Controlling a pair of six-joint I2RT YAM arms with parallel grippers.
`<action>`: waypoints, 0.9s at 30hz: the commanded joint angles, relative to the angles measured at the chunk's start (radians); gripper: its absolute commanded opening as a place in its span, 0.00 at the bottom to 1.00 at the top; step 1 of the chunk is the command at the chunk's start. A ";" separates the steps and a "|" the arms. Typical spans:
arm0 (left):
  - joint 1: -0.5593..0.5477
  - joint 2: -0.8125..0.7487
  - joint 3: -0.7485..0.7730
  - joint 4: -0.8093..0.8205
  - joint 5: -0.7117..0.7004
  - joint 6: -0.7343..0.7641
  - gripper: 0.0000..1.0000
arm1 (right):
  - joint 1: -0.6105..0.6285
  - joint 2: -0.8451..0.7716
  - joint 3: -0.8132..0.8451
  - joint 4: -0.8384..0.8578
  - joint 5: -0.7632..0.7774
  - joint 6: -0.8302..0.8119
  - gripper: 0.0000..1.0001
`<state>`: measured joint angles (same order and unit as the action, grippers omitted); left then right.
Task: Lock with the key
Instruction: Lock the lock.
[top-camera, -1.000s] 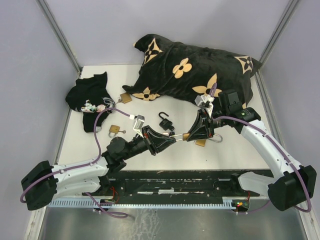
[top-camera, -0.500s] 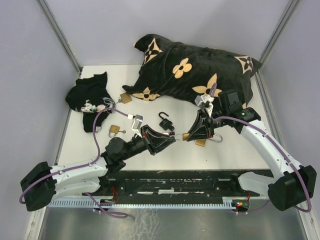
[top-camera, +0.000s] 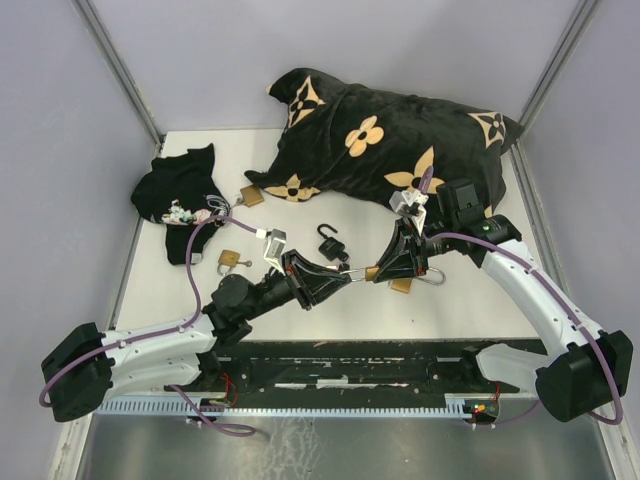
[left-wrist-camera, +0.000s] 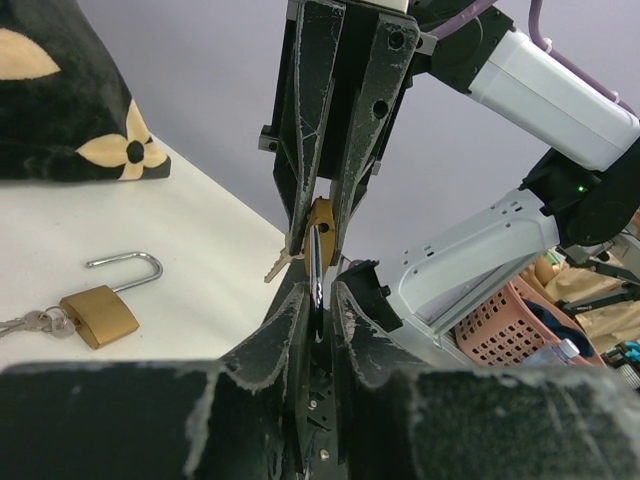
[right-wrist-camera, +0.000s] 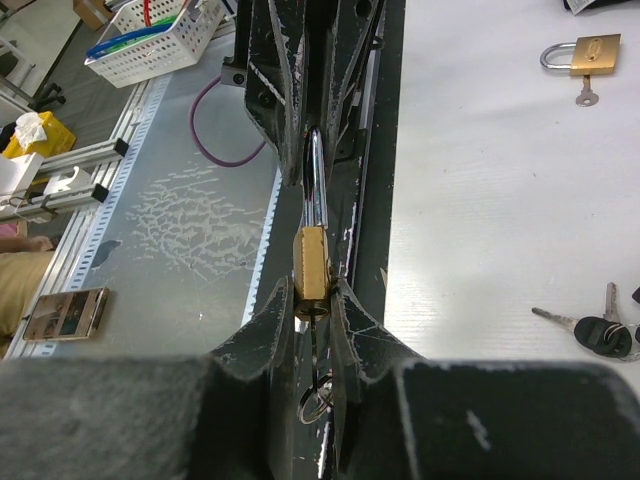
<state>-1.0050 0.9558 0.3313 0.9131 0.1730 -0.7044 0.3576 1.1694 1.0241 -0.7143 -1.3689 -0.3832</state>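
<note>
Looking down from above, I saw the left gripper (top-camera: 343, 282) and the right gripper (top-camera: 379, 269) tip to tip at mid-table, near the black pillow (top-camera: 400, 140), with a brass padlock (top-camera: 371, 272) pinched between them above the table (top-camera: 470, 300). From the left wrist, its fingers were clamped on the silver shackle (left-wrist-camera: 315, 275) while the opposite pair squeezed the brass body, a key (left-wrist-camera: 281, 265) poking out beside it; a second padlock (left-wrist-camera: 98, 312) lay open on the white surface. From the right wrist, those fingers gripped the body, the shackle running away into the other jaws
</note>
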 joint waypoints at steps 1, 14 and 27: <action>0.000 0.004 0.031 0.034 -0.016 0.004 0.20 | -0.004 -0.014 0.004 0.027 -0.030 -0.018 0.02; 0.000 0.014 0.032 0.052 -0.001 0.011 0.05 | -0.002 -0.014 0.002 0.025 -0.029 -0.020 0.02; -0.023 0.058 0.061 0.083 0.083 0.092 0.03 | 0.000 -0.008 0.001 0.027 -0.019 -0.019 0.02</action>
<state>-1.0077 0.9928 0.3344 0.9504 0.1879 -0.6746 0.3553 1.1694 1.0206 -0.7216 -1.3628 -0.3878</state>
